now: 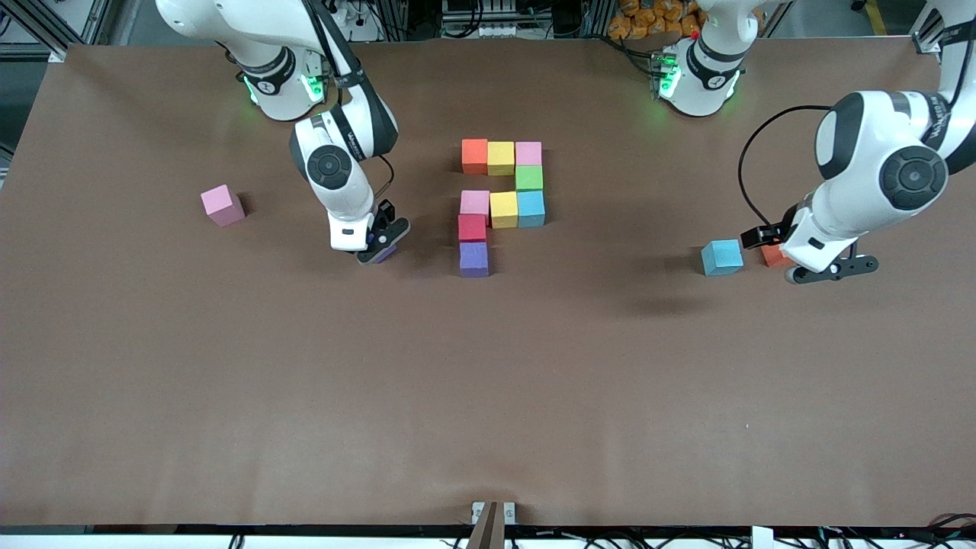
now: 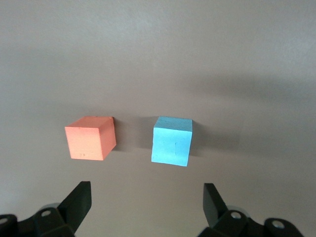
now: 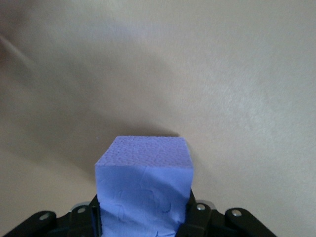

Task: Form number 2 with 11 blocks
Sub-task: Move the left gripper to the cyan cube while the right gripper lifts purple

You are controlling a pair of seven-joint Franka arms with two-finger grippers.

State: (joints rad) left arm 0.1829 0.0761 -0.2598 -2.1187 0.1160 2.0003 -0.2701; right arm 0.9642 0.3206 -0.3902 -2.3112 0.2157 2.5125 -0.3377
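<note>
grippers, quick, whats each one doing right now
left gripper: open, holding nothing, over the table by the orange block and light blue block.
right gripper: shut on the purple block.

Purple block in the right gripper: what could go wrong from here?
1. The right gripper is shut on the purple block near its lower edge, so it might tilt or slip when lifted.
2. Setting it beside the purple cube ending the unfinished number 2 could nudge the tightly packed cubes.
3. The left gripper is moving, open, over the orange block and light blue block.
</note>
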